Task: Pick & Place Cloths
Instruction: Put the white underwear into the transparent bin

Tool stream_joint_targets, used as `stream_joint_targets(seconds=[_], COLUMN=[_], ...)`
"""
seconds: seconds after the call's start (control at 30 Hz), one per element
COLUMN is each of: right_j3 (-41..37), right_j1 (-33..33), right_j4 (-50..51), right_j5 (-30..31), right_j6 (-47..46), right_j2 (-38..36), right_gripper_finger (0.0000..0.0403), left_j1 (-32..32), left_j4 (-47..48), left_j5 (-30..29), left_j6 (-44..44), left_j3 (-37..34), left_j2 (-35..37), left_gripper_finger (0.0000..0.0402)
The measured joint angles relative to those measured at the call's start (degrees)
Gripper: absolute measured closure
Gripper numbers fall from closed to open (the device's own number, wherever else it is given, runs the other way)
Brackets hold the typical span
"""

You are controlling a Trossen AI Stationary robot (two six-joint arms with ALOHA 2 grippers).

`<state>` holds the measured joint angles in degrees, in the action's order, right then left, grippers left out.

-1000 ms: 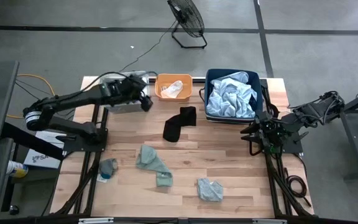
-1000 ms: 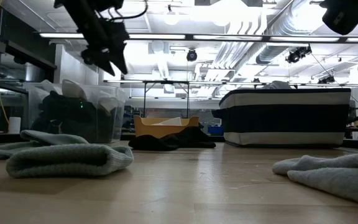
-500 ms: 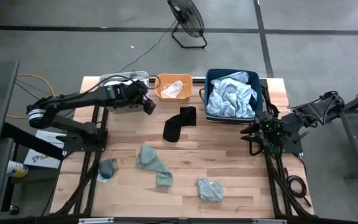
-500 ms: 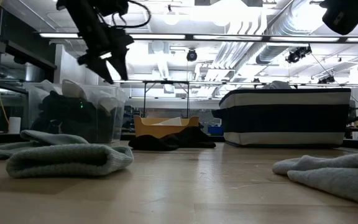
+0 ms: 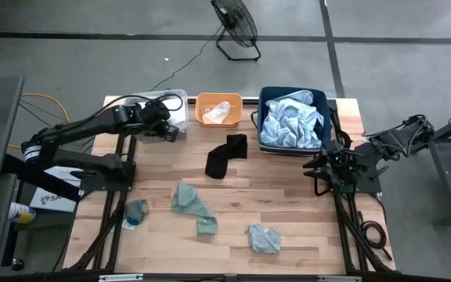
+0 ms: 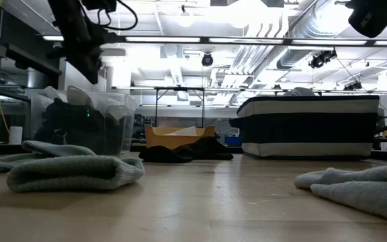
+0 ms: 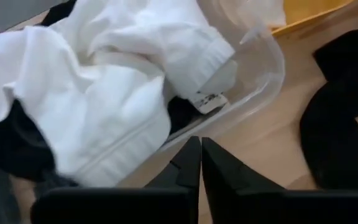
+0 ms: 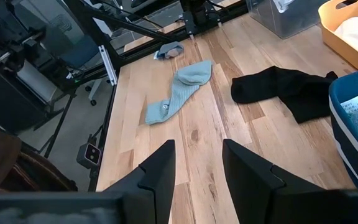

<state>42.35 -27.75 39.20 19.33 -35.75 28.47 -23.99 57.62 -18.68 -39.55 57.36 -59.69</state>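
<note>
My left gripper [image 5: 171, 131] hangs shut and holds nothing, above the near right corner of the clear bin [image 5: 163, 106]; in the left wrist view its fingertips [image 7: 201, 149] meet in front of that bin's wall [image 7: 260, 81]. A white cloth [image 7: 104, 81] and black cloth [image 7: 11, 143] lie in the bin. A black cloth [image 5: 227, 154] lies on the table, with grey-green cloths [image 5: 194, 205] [image 5: 265, 239] [image 5: 135, 210] nearer the front. A pale blue cloth [image 5: 290, 121] fills the navy bin [image 5: 329, 117]. My right gripper [image 8: 197, 155] waits open at the right edge [image 5: 319, 168].
An orange bin [image 5: 202, 117] with a white cloth [image 5: 220, 110] stands between the clear and navy bins along the far edge. Bare wood [image 5: 280, 180] lies mid-table. A fan [image 5: 236, 27] stands on the floor beyond the table.
My left gripper has shut on nothing, rolled about its own axis and drawn back toward the table's left edge, staying high beside the clear bin.
</note>
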Motion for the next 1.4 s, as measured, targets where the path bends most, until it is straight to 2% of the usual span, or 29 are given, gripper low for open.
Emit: stream_joint_targets(seconds=[0.23, 0.53, 1.0, 1.4], right_j3=[0.00, 0.00, 0.00, -0.01], right_j1=[0.00, 0.00, 0.00, 0.00], right_j4=[0.00, 0.00, 0.00, 0.00], right_j5=[0.00, -0.02, -0.01, -0.02], right_j6=[0.00, 0.00, 0.00, 0.00], right_j2=[0.00, 0.00, 0.00, -0.01], right_gripper_finger=[0.0279, 0.0279, 0.0279, 0.0279], left_j1=[-0.09, -5.70, -13.12, -13.55], left_j4=[8.07, 8.50, -1.61, -1.02], left_j5=[-0.92, -6.19, -3.33, -2.79], left_j6=[-1.51, -1.11, 1.86, 3.74], left_j3=[0.00, -0.03, -9.01, -3.20], left_j2=[0.84, 0.09, -3.24, -1.20], left_gripper_finger=[0.0400, 0.0401, 0.0401, 0.0402])
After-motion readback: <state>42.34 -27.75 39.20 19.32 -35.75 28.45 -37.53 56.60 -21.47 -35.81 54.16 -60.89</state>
